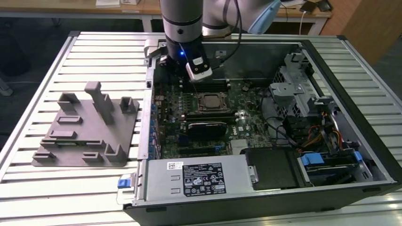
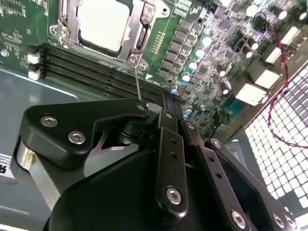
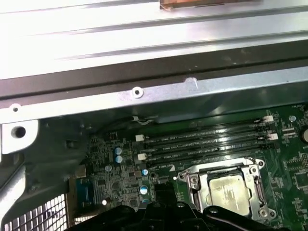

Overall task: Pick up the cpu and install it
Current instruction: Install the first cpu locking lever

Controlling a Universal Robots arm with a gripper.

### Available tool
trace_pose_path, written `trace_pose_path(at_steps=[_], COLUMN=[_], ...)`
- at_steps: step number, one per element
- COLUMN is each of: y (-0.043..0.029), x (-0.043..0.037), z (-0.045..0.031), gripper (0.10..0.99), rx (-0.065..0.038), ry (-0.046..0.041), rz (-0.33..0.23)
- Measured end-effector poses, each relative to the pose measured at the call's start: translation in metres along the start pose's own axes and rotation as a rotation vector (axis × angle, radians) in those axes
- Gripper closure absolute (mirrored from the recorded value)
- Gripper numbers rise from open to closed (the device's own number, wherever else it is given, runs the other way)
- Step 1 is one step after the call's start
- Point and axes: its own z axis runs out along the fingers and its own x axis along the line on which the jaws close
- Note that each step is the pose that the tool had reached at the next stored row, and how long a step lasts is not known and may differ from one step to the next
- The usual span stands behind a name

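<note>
The cpu [image 1: 209, 102] is a silvery square chip lying in the socket frame [image 3: 190, 180] on the green motherboard; both wrist views show it, cpu [image 2: 103, 24] and cpu [image 3: 227, 191]. My black gripper [image 2: 155, 107] hangs over the memory slots [image 2: 96, 67], a short way from the socket toward the case's rear wall. Its fingers are drawn together with no chip between them. A thin metal socket lever [image 2: 137, 82] rises from the frame's corner and ends at the fingertips; I cannot tell whether they touch it. In the exterior view the arm [image 1: 182, 28] comes down over the case's back edge.
The open computer case [image 1: 351, 188] lies on a slatted table. A grey fixture [image 1: 88, 127] stands at the exterior view's left. Inside are a black block [image 1: 207, 128] beside the socket, a power supply [image 1: 195, 176], a drive cage [image 1: 301, 89] and cables [image 1: 314, 136].
</note>
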Motion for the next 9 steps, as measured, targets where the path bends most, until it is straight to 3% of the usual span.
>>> trace_pose_path(at_steps=[5,9], y=[-0.0006,-0.0005], x=[0.0013,0.0002], z=[0.0021,0.0026], gripper=[0.98,0.98], rx=[-0.037,-0.038], ry=[0.0052,0.006], rz=[0.001,0.002])
